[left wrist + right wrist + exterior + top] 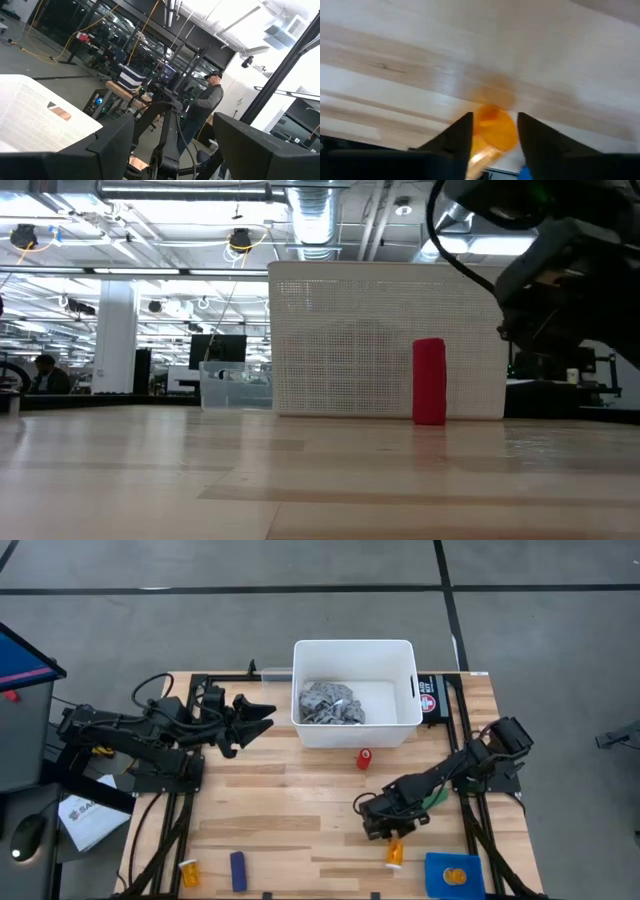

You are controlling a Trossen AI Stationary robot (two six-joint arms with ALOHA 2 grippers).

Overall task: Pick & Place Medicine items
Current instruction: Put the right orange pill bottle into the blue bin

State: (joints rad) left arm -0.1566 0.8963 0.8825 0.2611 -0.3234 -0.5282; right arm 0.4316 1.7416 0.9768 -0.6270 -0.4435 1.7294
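orange pill bottle (492, 131) sits between right claw (494, 134) fingers.

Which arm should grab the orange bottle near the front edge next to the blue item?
Right. The right gripper is already down over that orange bottle, which shows between its fingers in the wrist view. The left gripper waits up by the white bin, far from it.

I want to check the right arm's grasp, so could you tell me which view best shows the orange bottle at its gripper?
The right wrist view: the orange bottle fills the gap between the right gripper fingers. The high view shows it small, partly under the gripper. The low and left wrist views do not show it.
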